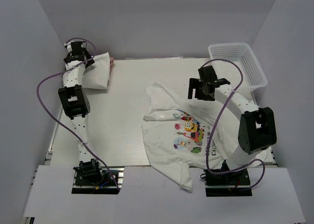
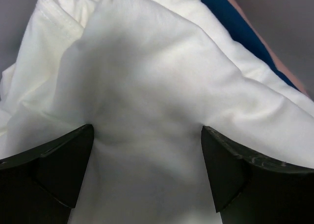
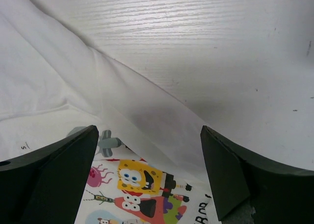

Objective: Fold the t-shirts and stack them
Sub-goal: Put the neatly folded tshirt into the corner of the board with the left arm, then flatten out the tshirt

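More than two shirts show from the top view; the bundle of folded shirts (image 1: 98, 72) lies at the far left corner of the table (image 1: 117, 116), and the printed t-shirt (image 1: 171, 136) is spread, rumpled, at the near right, one corner hanging over the near edge. The left gripper (image 1: 86, 57) hovers at the bundle and the right gripper (image 1: 203, 92) hangs just past the shirt's far right edge, near the basket (image 1: 238, 62); both are released and carry nothing. The step in hand, as I judge it, is starting the fold of the printed shirt, so both arms will be wanted there.

From the left wrist, the jaws stand wide with the bundle's white cloth filling the gap between them; a blue layer (image 2: 235, 23) peeks out beyond it. Lift straight up before swinging away, lest a finger catch a fold and drag the bundle open.

From the right wrist, the jaws are likewise wide; a diagonal cloth edge runs between them, bare table beyond it and the cartoon print below. Come down astride that edge and pinch one layer only; whether the cloth is doubled there I cannot tell. Lift low, then draw the edge across the print slowly; a fast pull would likely bunch soft cotton.
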You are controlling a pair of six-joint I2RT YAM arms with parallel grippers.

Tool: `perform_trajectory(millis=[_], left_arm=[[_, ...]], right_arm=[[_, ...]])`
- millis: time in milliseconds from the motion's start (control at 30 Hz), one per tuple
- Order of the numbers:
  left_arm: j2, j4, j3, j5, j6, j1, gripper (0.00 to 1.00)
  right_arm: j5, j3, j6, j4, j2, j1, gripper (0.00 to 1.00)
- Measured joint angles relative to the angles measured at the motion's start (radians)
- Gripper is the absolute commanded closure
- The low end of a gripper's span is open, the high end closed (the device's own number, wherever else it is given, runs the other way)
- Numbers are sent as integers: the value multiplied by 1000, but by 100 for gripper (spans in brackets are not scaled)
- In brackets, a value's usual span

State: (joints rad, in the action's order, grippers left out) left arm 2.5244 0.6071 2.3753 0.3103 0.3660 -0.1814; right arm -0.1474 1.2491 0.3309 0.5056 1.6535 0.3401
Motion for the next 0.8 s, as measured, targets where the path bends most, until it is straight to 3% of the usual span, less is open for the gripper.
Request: perform_trajectory(millis=[200, 367, 600, 800], left_arm=[[-232, 20, -146, -132, -3, 26, 0], [-499, 17, -284, -224, -2, 119, 0], [-867, -24, -797, -433, 14, 277, 0], [-1094, 19, -1115, -455, 74, 283, 0]], right_arm=[[-53, -45, -19, 0, -99, 6, 10], [-62, -149, -8, 3, -187, 5, 10], [-36, -298, -3, 6, -164, 26, 10], [3, -316, -26, -76, -56, 96, 10]])
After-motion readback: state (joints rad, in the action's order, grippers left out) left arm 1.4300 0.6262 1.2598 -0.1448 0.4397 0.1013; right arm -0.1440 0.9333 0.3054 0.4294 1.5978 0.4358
